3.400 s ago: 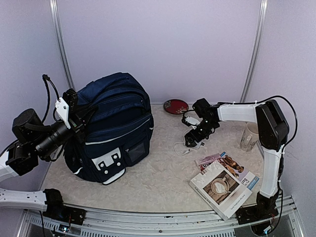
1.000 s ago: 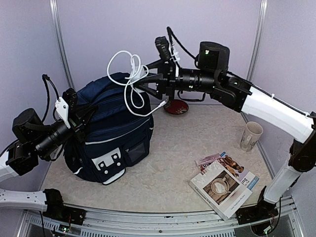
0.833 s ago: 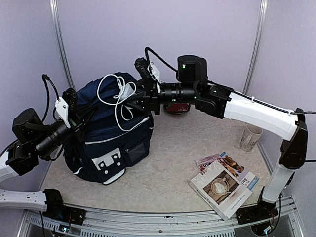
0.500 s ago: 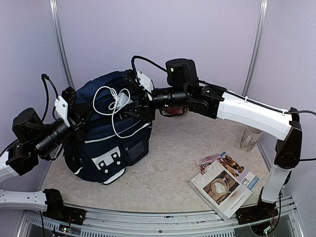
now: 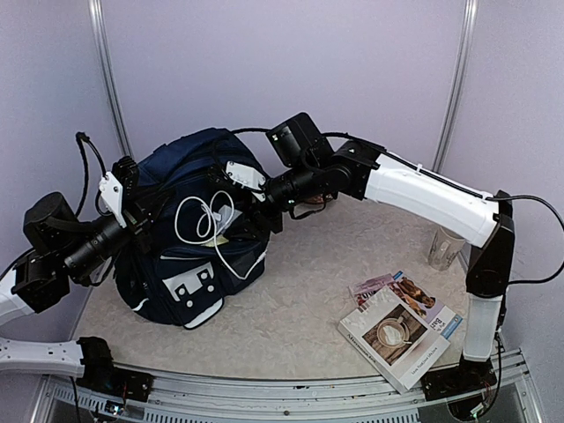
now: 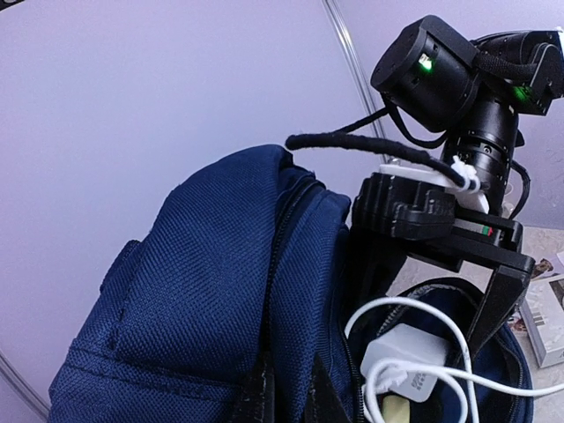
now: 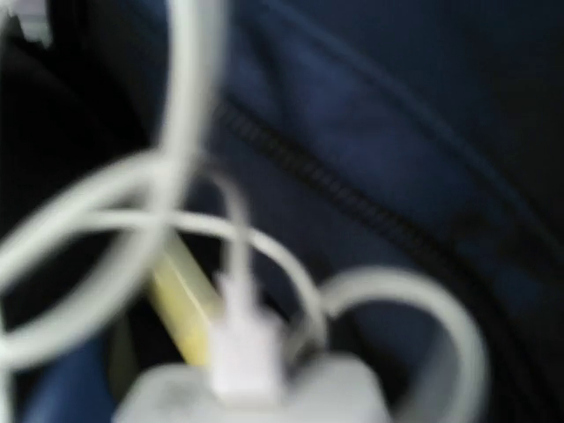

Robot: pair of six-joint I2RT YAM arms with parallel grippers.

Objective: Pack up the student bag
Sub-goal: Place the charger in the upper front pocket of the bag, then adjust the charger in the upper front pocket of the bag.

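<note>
I've lowered the charger (image 6: 401,374) into the bag (image 5: 211,159) and my right gripper (image 6: 432,304) has just spread its jaws, left gripper (image 5: 148,211) clamped on the rim, cable (image 6: 502,381) trailing out.

Print on the book (image 5: 395,339) and the charger (image 6: 401,374) is too small to read.

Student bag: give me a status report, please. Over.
Left gripper shut on student bag rim. Right gripper open above white charger in bag mouth. White cable loops hang outside over front.
</note>
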